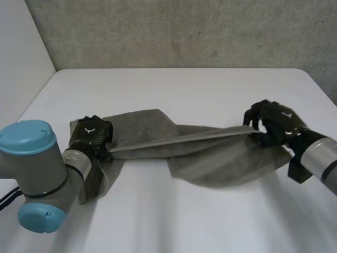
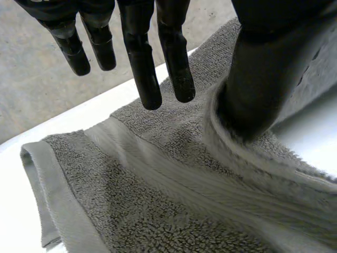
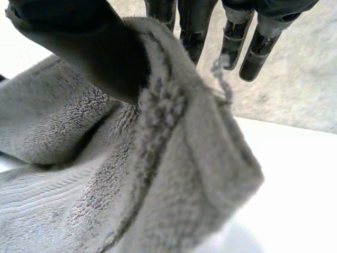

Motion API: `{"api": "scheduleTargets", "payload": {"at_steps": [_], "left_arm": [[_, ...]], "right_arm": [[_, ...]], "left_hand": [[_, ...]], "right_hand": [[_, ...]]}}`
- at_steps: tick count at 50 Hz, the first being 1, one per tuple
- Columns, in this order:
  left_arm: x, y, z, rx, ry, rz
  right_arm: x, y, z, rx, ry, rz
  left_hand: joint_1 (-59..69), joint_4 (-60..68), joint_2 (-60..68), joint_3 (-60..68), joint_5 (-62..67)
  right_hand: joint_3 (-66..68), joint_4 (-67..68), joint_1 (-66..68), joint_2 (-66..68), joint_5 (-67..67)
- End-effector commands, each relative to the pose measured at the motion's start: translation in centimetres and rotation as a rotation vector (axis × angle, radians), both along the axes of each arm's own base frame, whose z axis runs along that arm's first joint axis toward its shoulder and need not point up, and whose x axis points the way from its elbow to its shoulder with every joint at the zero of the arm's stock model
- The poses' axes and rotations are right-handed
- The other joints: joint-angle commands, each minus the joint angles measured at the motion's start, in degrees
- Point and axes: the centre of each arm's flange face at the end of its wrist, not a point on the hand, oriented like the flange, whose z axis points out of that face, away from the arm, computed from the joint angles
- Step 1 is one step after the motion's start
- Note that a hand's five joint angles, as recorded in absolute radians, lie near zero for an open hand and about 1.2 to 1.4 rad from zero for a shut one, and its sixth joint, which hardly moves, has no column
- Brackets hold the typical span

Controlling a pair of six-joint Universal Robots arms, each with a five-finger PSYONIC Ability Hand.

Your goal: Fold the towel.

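- The grey towel point(image 1: 221, 163) lies rumpled across mid-frame on the white table point(image 1: 184, 89), with one edge taut between both hands.
- The left hand point(image 1: 90, 134), centre left, has its thumb clamping the towel's edge and its fingers straight.
- The right hand point(image 1: 276, 124), centre right, pinches a corner.
- A white emblem point(image 1: 88, 128) on each hand's back is too small to read.

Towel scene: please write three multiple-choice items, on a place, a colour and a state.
1. The right hand holds the towel at: A its right end; B its middle; C nowhere.
2. The towel is: A red; B grey; C blue.
3. The edge between the hands is: A rolled up; B lying slack; C stretched taut.
Answers: 1 A, the head view shows it there; 2 B, grey pile in every view; 3 C, a straight line runs to the left hand.
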Motion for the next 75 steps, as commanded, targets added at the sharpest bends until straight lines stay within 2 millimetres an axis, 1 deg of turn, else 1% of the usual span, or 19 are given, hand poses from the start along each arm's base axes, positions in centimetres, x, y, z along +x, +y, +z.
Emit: {"api": "scheduleTargets", "payload": {"at_steps": [1, 14, 23, 27, 31, 46, 52, 60, 63, 65, 66, 67, 68, 69, 70, 71, 73, 74, 75], "left_arm": [[0.0, 0.1, 0.3, -0.012, -0.002, 0.021], [-0.6, 1.9, 0.0, 0.011, -0.015, -0.007], [-1.9, 4.4, -0.8, 0.054, -0.035, -0.082], [-1.4, 4.7, -0.8, 0.083, -0.052, -0.074], [-0.8, 4.8, -0.2, 0.103, -0.081, -0.065], [3.8, 2.9, 6.8, 0.006, -0.053, -0.079], [3.9, 1.2, 6.6, 0.015, -0.069, -0.073], [2.8, -2.9, 5.2, 0.016, -0.190, -0.105], [2.1, -5.9, 7.0, -0.081, -0.202, -0.100], [1.2, -9.2, 10.6, -0.234, -0.175, -0.088], [1.1, -9.2, 10.6, -0.234, -0.175, -0.088], [0.6, -10.6, 13.3, -0.342, -0.157, -0.082], [0.5, -10.6, 13.3, -0.343, -0.157, -0.082], [-0.1, -11.4, 16.6, -0.468, -0.130, -0.078], [-0.6, -11.7, 20.0, -0.603, -0.097, -0.065], [-0.6, -11.7, 20.1, -0.604, -0.097, -0.065], [-0.7, -11.0, 26.0, -0.850, -0.026, -0.016], [-0.7, -10.9, 26.1, -0.851, -0.025, -0.016], [-0.3, -9.7, 28.8, -0.957, 0.011, 0.011]], "right_arm": [[-2.0, -0.8, 3.1, -0.083, -0.014, -0.044], [-3.9, -1.6, 4.6, -0.117, -0.036, -0.093], [-4.1, -1.9, 4.6, -0.121, -0.033, -0.105], [-4.2, -2.0, 4.9, -0.131, -0.027, -0.101], [-4.2, -1.9, 5.0, -0.129, -0.024, -0.090], [-4.2, 0.5, 2.1, 0.020, 0.358, 0.159], [-4.5, -0.7, 1.1, 0.087, 0.449, 0.157], [-0.2, -2.9, 1.5, -0.005, 0.584, 0.189], [0.6, -5.2, 3.4, -0.099, 0.592, 0.153], [1.8, -8.1, 6.6, -0.258, 0.586, 0.098], [1.8, -8.1, 6.7, -0.258, 0.586, 0.097], [2.9, -9.4, 9.3, -0.375, 0.566, 0.057], [3.4, -10.6, 12.7, -0.515, 0.534, -0.023], [3.4, -10.6, 12.7, -0.516, 0.534, -0.024], [3.6, -11.3, 16.4, -0.659, 0.481, -0.126], [3.6, -11.3, 16.4, -0.661, 0.480, -0.127], [3.0, -11.1, 21.7, -0.862, 0.362, -0.276], [3.0, -11.1, 21.7, -0.863, 0.361, -0.276], [2.9, -10.6, 22.9, -0.916, 0.329, -0.289]], "left_hand": [[-2.87, -3.36, -3.64, -2.97, -2.19], [-2.87, -3.36, -3.64, -2.97, -2.19], [10.92, -3.36, 10.15, -2.97, 11.60], [34.37, -3.36, 33.60, -2.97, 35.05], [34.45, -3.36, 33.68, -2.97, 35.13], [34.45, -3.36, 33.68, -2.97, 35.13], [34.45, -3.36, 33.68, -2.97, 35.13], [34.45, -3.36, 33.68, -2.97, 35.13], [34.45, -3.36, 33.68, -2.97, 35.13], [34.45, -3.36, 33.68, -2.97, 35.13], [34.45, -3.36, 33.68, -2.97, 35.13], [34.45, -3.36, 33.68, -2.97, 35.13], [34.45, -3.36, 33.68, -2.97, 35.13], [34.45, -3.36, 33.68, -2.97, 35.13], [34.45, -3.36, 33.68, -2.97, 35.13], [34.45, -3.36, 33.68, -2.97, 35.13], [34.45, -3.36, 33.68, -2.97, 35.13], [34.45, -3.36, 33.68, -2.97, 35.13], [34.45, -3.36, 33.68, -2.97, 35.13]], "right_hand": [[-2.49, -4.37, 3.99, 3.90, 2.54], [-2.49, -4.37, 3.99, 3.90, 2.54], [-2.49, -4.37, 3.99, 3.90, 2.54], [-2.49, -4.37, 3.99, 3.90, 2.54], [-2.49, -4.37, 3.99, 3.90, 2.54], [-2.49, -4.37, 3.99, 3.90, 2.54], [-2.49, -4.37, 3.99, 3.90, 2.54], [-2.49, -4.37, 3.99, 3.90, 2.54], [-2.49, -4.37, 3.99, 3.90, 2.54], [-2.49, -4.37, 3.99, 3.90, 2.54], [-2.49, -4.37, 3.99, 3.90, 2.54], [-2.49, -4.37, 3.99, 3.90, 2.54], [-2.49, -4.37, 3.99, 3.90, 2.54], [-2.49, -4.37, 3.99, 3.90, 2.54], [-2.49, -4.37, 3.99, 3.90, 2.54], [-2.49, -4.37, 3.99, 3.90, 2.54], [-2.49, -4.37, 3.99, 3.90, 2.54], [-2.49, -4.37, 3.99, 3.90, 2.54], [-2.49, -4.37, 3.99, 3.90, 2.54]]}}
